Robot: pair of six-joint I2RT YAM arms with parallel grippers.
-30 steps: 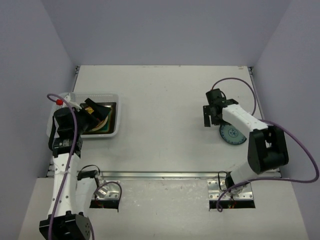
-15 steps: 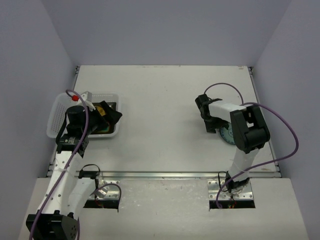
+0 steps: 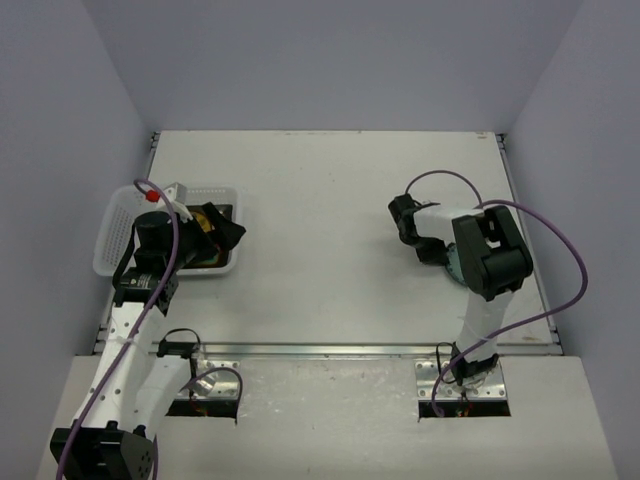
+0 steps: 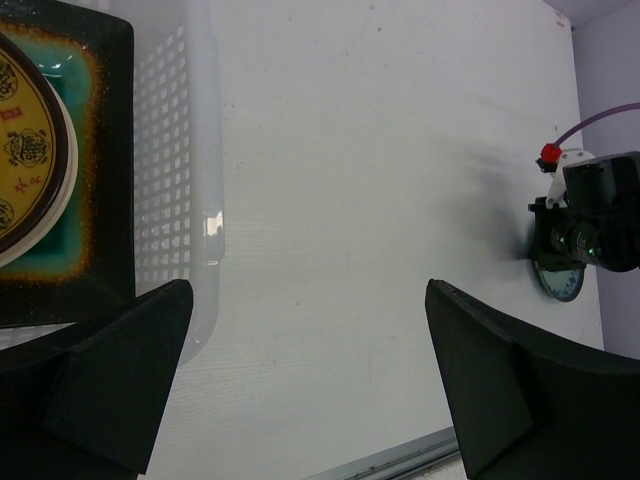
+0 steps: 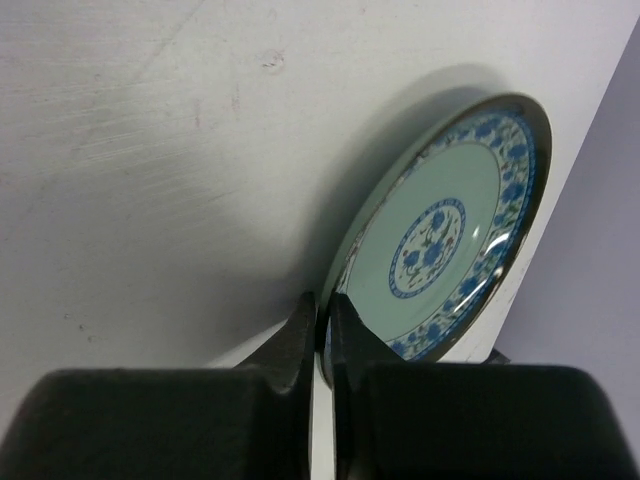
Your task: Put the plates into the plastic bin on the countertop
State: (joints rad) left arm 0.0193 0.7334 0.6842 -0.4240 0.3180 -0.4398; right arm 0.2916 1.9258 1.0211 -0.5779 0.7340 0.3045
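My right claw (image 5: 322, 312) is clamped on the rim of the blue-flowered plate (image 5: 440, 235), right side of the table (image 5: 150, 150). My left claw (image 4: 310, 300) gapes wide by the plastic bin (image 4: 175, 170), left, where a teal square plate (image 4: 75, 240) sits.

A robotics lab test cell: a matte white countertop (image 3: 330, 240) boxed in by plain pale-lilac walls (image 3: 330, 60) at nine, twelve and three o'clock. At six o'clock a metal rail (image 3: 330, 350) edges it. Nearer still, two arm bases (image 3: 472, 372) sit bolted to metal plates (image 3: 430, 380) — purple cables (image 3: 577, 255) looping loose.
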